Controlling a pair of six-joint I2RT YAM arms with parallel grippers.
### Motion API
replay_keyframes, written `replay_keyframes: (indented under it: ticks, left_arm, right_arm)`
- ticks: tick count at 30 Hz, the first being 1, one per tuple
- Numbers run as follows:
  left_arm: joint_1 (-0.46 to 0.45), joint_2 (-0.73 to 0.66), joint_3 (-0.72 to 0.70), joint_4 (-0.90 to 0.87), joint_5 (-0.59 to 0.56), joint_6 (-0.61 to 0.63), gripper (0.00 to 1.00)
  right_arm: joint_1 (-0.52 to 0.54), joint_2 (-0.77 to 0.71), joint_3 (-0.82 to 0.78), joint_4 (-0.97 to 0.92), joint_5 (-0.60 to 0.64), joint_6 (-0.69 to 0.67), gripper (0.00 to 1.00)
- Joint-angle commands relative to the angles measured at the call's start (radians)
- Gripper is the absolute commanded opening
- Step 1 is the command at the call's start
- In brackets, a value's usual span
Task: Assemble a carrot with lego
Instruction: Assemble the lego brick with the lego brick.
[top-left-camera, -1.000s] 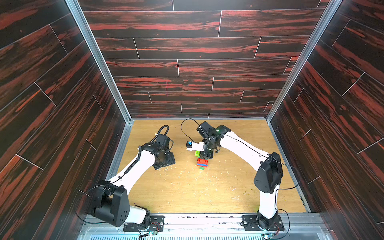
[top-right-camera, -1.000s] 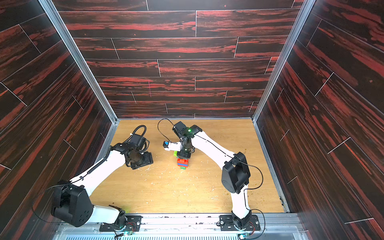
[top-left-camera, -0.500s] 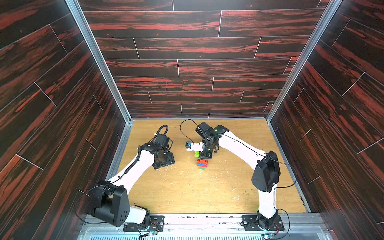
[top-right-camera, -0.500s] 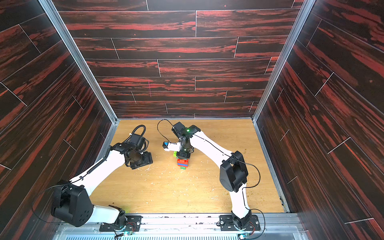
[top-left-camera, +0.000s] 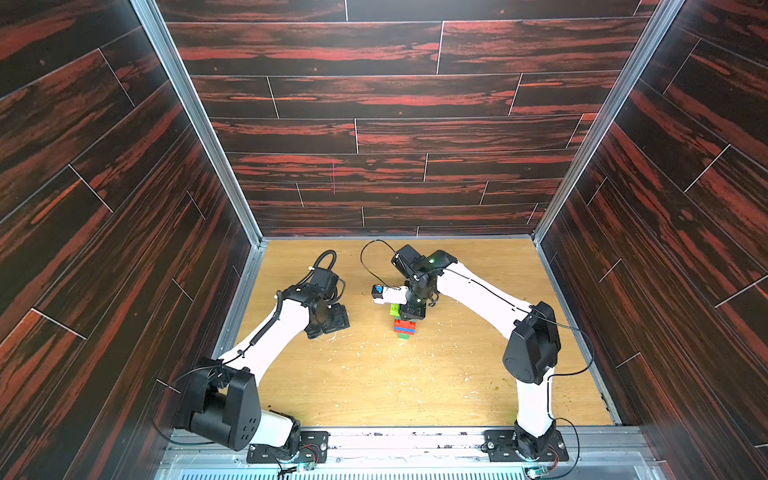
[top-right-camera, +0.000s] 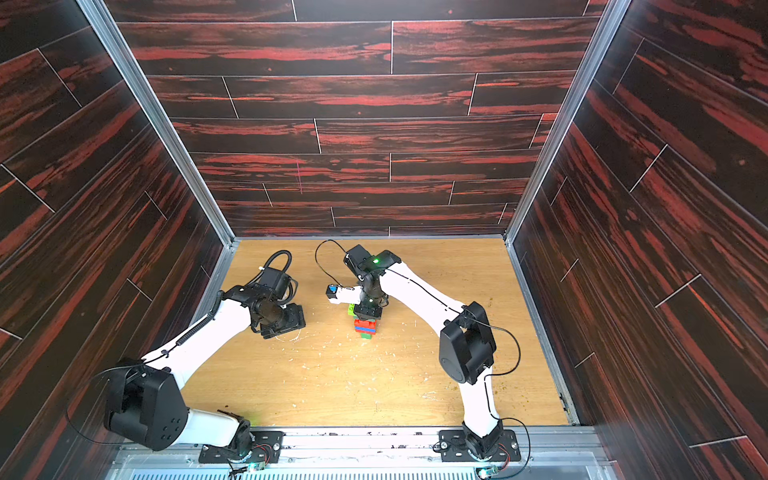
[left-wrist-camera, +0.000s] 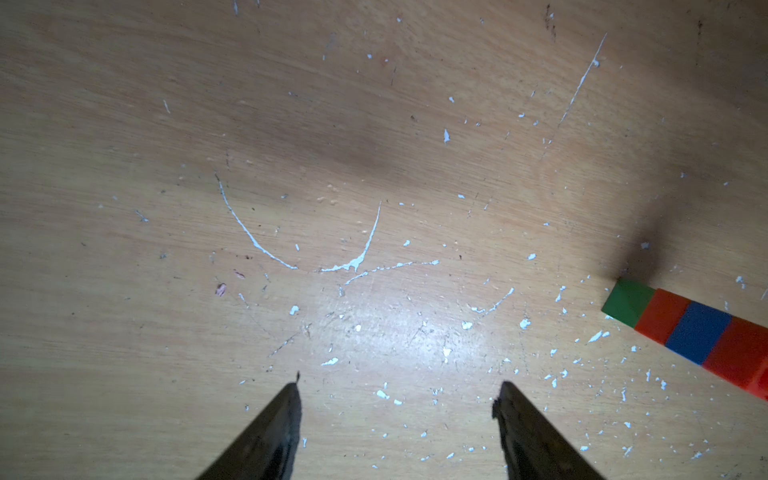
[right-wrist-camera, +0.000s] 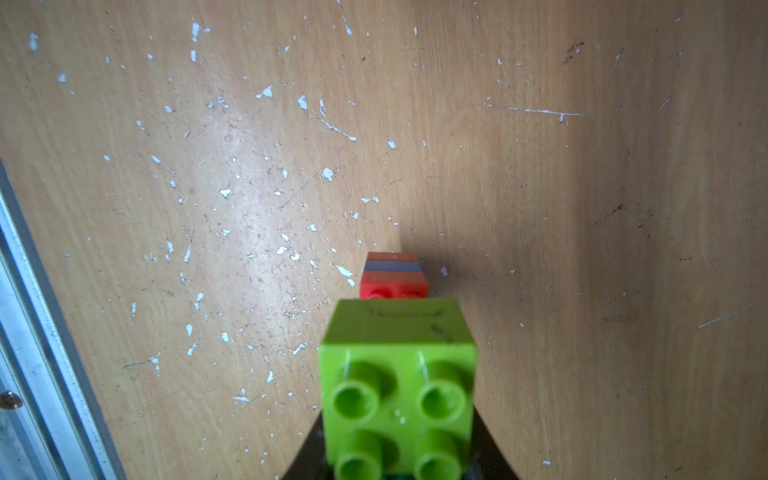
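Carrot lay on table. Right gripper was clamped on lime brick at its red end; left gripper hung near its green tip, jaws apart.

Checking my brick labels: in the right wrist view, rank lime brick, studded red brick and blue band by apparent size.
1. lime brick: largest, but nearest the camera, so true size unsure.
2. studded red brick.
3. blue band: smallest, a thin strip.

A robot lab cell: wood-print walls in aluminium framing box a scratched table.
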Motion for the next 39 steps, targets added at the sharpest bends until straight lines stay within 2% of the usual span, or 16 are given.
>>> replay_keyframes:
  ticks: [1, 6, 15, 28, 39]
  left_arm:
    - [0.007, -0.001, 0.013, -0.017, 0.003, 0.013, 0.75]
    - [0.009, -0.009, 0.013, -0.024, 0.000, 0.016, 0.75]
    - [0.012, -0.009, 0.018, -0.028, 0.004, 0.025, 0.76]
    - [0.021, -0.006, 0.023, -0.036, 0.009, 0.037, 0.76]
    - [0.028, -0.006, 0.029, -0.035, 0.010, 0.043, 0.76]
  right_arm:
    - [0.008, 0.071, 0.005, -0.024, -0.003, 0.011, 0.00]
    - [0.009, 0.088, 0.038, -0.033, -0.024, 0.025, 0.00]
    - [0.003, 0.100, -0.002, -0.056, -0.016, 0.027, 0.00]
    - [-0.026, 0.126, 0.009, -0.122, -0.033, 0.127, 0.00]
    - [-0.032, 0.107, -0.007, -0.047, -0.003, 0.232, 0.00]
